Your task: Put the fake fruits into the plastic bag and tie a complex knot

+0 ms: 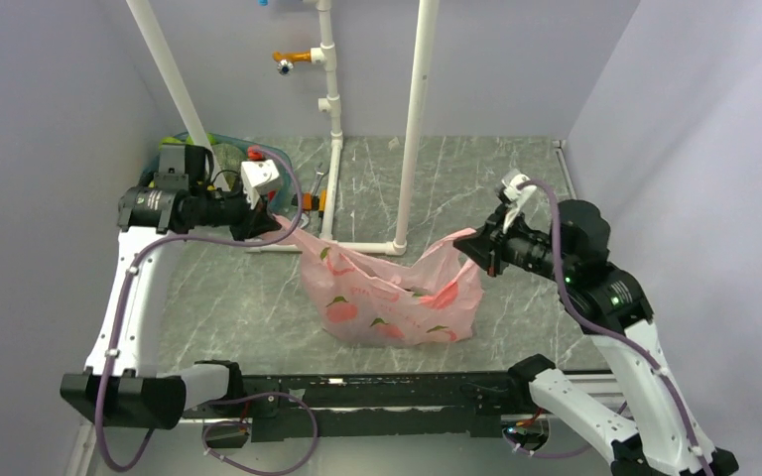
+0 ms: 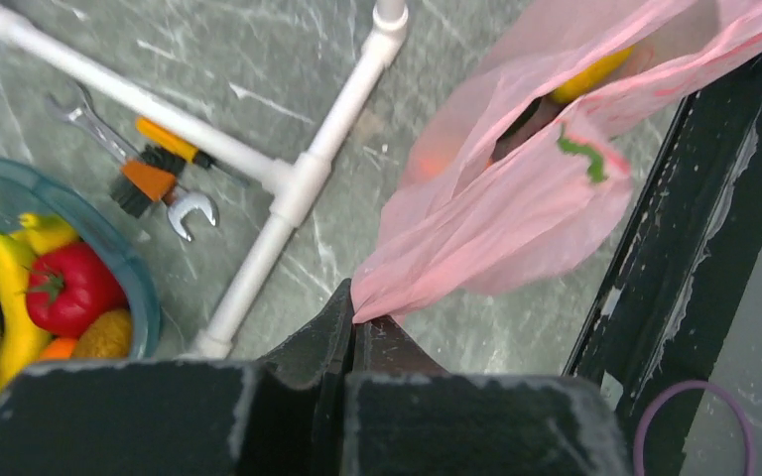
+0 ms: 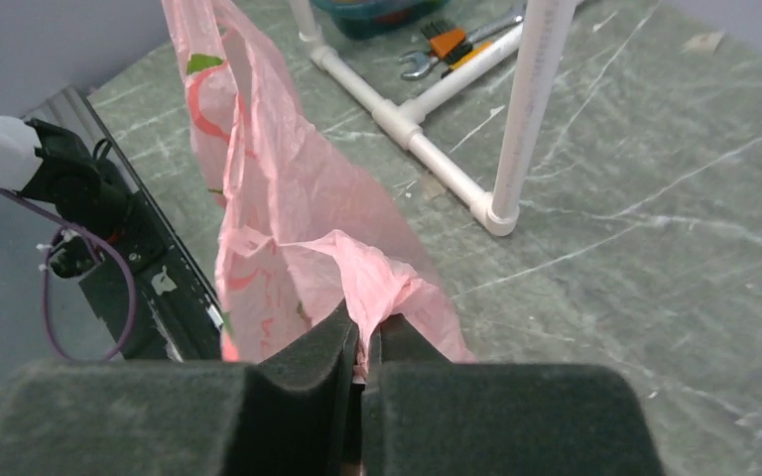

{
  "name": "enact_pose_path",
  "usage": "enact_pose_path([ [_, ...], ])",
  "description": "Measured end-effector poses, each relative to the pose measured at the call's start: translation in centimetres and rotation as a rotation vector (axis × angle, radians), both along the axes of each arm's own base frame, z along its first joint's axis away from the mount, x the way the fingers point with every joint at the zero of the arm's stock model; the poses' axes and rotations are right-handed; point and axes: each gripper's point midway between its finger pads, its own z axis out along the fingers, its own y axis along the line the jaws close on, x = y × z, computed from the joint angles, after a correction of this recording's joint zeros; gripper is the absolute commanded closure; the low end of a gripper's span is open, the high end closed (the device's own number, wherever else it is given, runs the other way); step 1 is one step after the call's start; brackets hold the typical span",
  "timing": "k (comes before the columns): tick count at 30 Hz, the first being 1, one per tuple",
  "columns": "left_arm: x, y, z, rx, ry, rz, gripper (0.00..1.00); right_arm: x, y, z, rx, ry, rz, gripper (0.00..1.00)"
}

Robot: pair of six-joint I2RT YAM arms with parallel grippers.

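Note:
The pink plastic bag hangs stretched between both grippers, its belly resting on the table. My left gripper is shut on the bag's left handle film, pinched at the fingertips. My right gripper is shut on the right handle film, bunched between the pads. Through the bag's mouth a yellow fruit shows inside. More fake fruits, a red one and yellow bananas, lie in the teal basin. No knot is in view.
A white pipe frame stands behind the bag, its foot near the right gripper. A wrench and an orange brush lie by the pipe. The black base rail runs along the near edge. Walls close in on both sides.

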Motion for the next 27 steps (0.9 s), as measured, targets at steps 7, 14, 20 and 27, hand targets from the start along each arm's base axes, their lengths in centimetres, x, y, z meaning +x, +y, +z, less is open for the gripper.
enact_pose_path([
  [7,1.1,0.4,0.6,0.026,-0.022,0.012,1.0,0.5,0.1,-0.5,-0.049,0.066,0.001,0.39],
  [14,1.2,0.4,2.5,0.018,-0.079,0.015,0.98,-3.2,-1.4,3.1,-0.06,-0.05,0.048,0.61],
  [20,0.9,0.4,1.9,0.025,-0.062,0.011,0.48,-3.1,-0.8,1.6,-0.067,-0.021,0.083,1.0],
  [27,-0.1,-1.2,6.6,0.01,-0.153,-0.038,0.01,-0.9,0.2,1.8,-0.053,-0.029,0.079,1.0],
])
